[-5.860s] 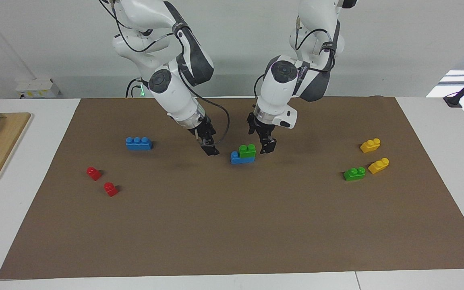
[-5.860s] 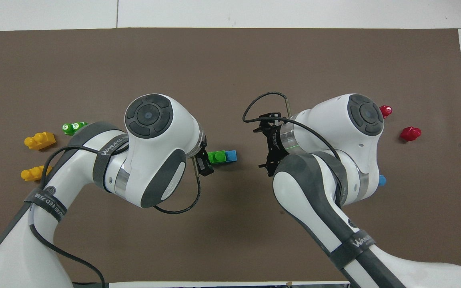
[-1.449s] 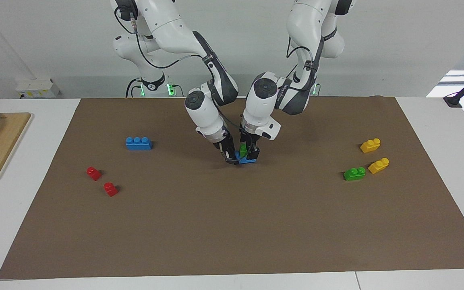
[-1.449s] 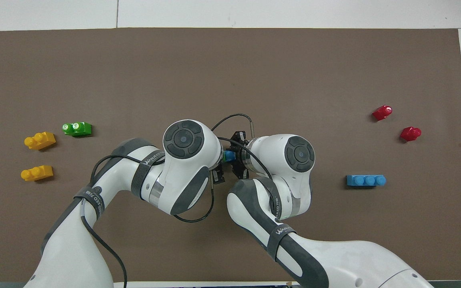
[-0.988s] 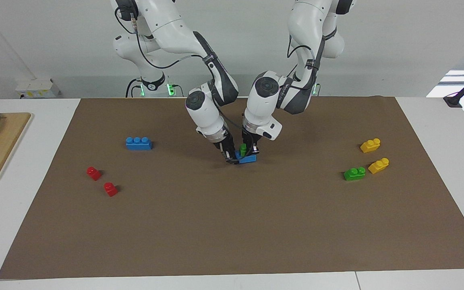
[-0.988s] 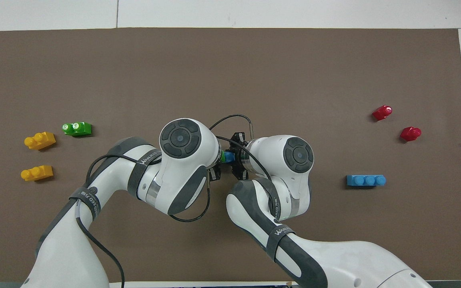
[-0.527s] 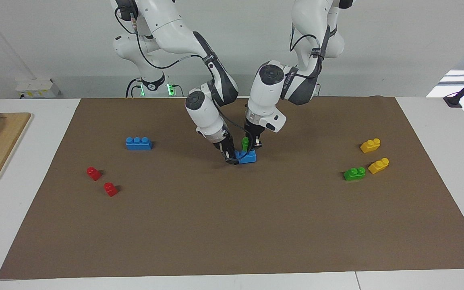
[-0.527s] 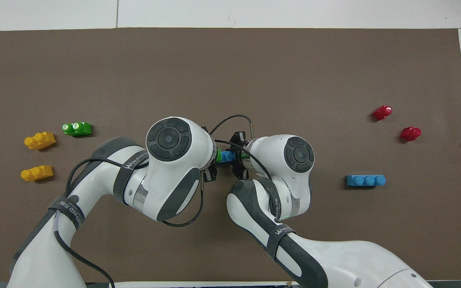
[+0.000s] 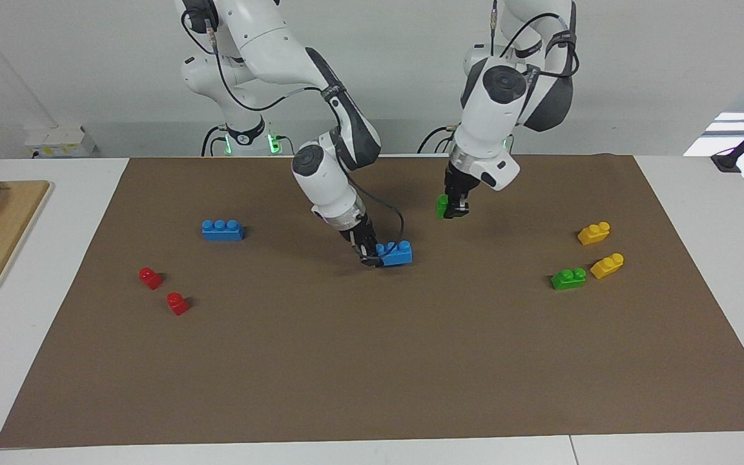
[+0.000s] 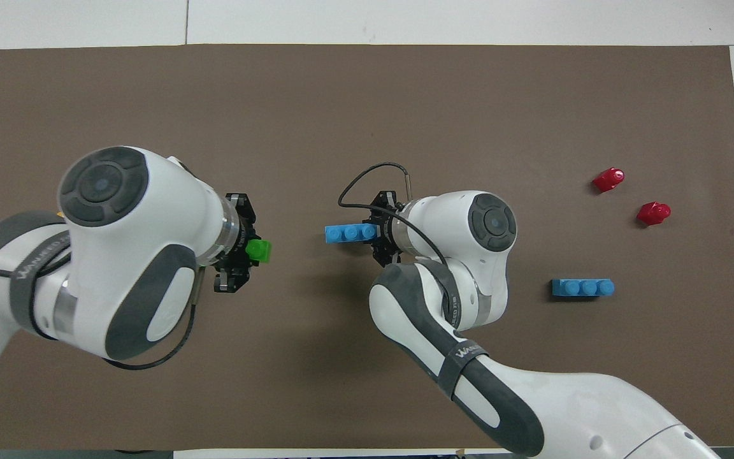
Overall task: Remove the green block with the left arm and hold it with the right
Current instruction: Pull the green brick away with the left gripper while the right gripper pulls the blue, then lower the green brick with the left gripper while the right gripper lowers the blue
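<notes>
Jaws of the left gripper (image 9: 451, 208) are closed on the green block (image 9: 442, 206), held in the air over bare mat. Rigid, light and smooth-sided, it probably holds best pinched across its flat side walls, below the studs. Just above the mat, the right gripper (image 9: 370, 253) clamps one end of the blue brick (image 9: 395, 252).

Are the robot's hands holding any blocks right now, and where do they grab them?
Yes. The left gripper holds the green block by its sides, raised over the mat. The right gripper holds one end of the blue block just above the mat.
</notes>
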